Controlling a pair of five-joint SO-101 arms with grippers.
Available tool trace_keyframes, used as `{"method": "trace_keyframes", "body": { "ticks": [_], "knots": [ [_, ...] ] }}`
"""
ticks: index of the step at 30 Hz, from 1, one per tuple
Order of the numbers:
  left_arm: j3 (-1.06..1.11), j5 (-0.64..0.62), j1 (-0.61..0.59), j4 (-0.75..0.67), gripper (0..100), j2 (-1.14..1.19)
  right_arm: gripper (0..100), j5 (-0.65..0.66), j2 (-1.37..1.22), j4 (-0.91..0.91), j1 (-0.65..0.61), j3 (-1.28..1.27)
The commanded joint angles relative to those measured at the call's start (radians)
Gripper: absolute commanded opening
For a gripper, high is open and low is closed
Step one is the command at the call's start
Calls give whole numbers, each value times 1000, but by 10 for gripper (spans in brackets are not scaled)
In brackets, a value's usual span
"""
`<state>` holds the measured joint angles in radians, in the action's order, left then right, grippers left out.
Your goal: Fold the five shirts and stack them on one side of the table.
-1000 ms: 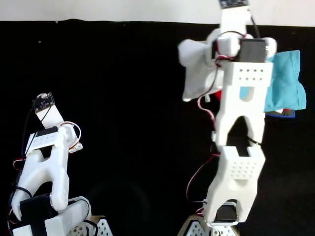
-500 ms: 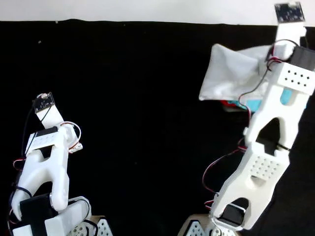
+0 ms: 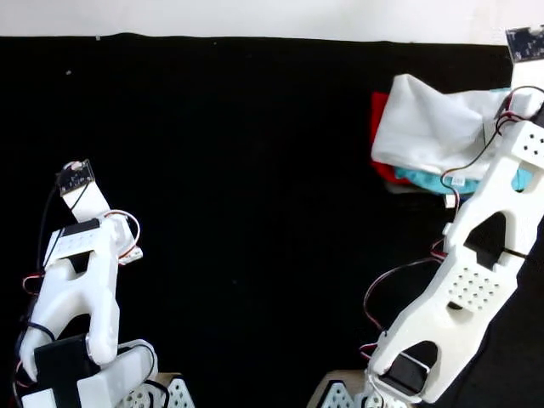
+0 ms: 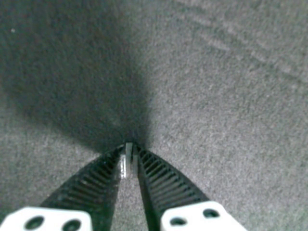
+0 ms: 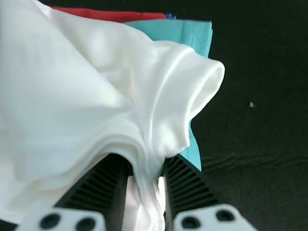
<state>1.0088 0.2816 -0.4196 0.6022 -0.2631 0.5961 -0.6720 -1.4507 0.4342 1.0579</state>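
Black felt-covered table (image 3: 255,127): stacking step in hand. Bunched white fabric shirt (image 3: 429,123) far right, over folded teal shirt (image 3: 423,180) and folded red shirt (image 3: 379,109). Right gripper (image 5: 144,169) clenched on white shirt's edge. Next, likely: lower, let go, square it on pile. Left gripper (image 4: 129,153) near left, pinched together, empty.

Plain white shirt (image 3: 429,127), solid teal shirt (image 3: 421,179), solid red shirt (image 3: 378,106), plus a thin blue edge (image 5: 168,16). The tabletop (image 3: 255,153) is black, looking speckly grey up close. The left gripper (image 4: 128,149) and right gripper (image 5: 144,162) both have black ribbed fingers on white plastic with red wires.
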Motion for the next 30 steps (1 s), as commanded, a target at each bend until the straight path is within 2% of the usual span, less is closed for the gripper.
{"method": "trace_keyframes", "body": {
  "ticks": [1, 6, 10, 12, 17, 23, 27, 30],
  "knots": [
    [-2, 5, -4, -31, 37, -7, 5, 17, -4, 33, 19, 10],
    [-2, 5, -4, -31, 37, -7, 29, 14, -12, 38, 13, 10],
    [-2, 5, -4, -31, 37, -7, 204, 11, 22, 19, 13, 12],
    [-2, 5, -4, -31, 37, -7, 238, 11, 64, -13, 10, 12],
    [-2, 5, -4, -31, 37, -7, 210, 0, 183, -50, -51, 12],
    [-2, 5, -4, -32, 37, -7, 197, -147, 286, -85, -159, 2],
    [-2, 5, -4, -32, 37, -7, 119, -114, 260, -180, -254, -1],
    [-2, 5, -4, -32, 37, -7, 113, -107, 196, -196, -248, 2]
  ]
}}
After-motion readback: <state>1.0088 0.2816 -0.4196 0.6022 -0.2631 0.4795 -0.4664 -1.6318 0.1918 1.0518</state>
